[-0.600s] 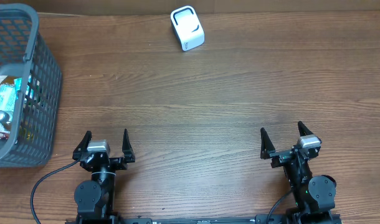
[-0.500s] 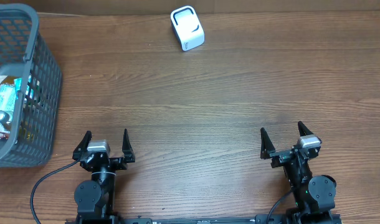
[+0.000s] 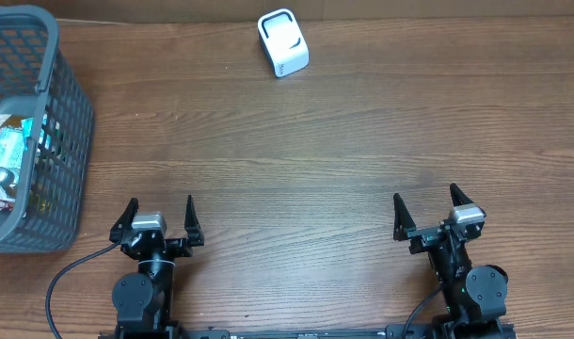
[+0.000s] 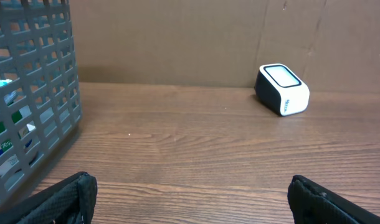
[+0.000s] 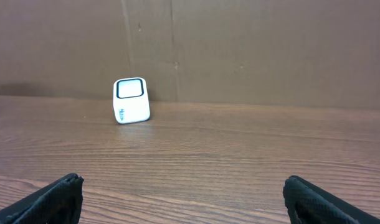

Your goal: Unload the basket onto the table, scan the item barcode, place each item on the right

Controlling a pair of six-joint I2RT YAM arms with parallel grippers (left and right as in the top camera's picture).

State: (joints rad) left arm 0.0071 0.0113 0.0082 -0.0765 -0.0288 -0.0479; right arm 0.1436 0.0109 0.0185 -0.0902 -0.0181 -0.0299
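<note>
A small white barcode scanner (image 3: 283, 42) stands at the far middle of the wooden table; it also shows in the left wrist view as the scanner (image 4: 282, 90) and in the right wrist view as the scanner (image 5: 131, 100). Packaged items (image 3: 7, 160) lie inside the grey basket (image 3: 61, 104) at the far left; their barcodes are not visible. My left gripper (image 3: 161, 215) rests at the near left edge, open and empty. My right gripper (image 3: 426, 208) rests at the near right edge, open and empty. Both are far from the scanner, but the left one is close to the basket.
The basket's mesh wall (image 4: 28, 93) fills the left side of the left wrist view. A brown cardboard wall (image 5: 240, 43) backs the table. A black cable (image 3: 61, 282) runs by the left arm's base.
</note>
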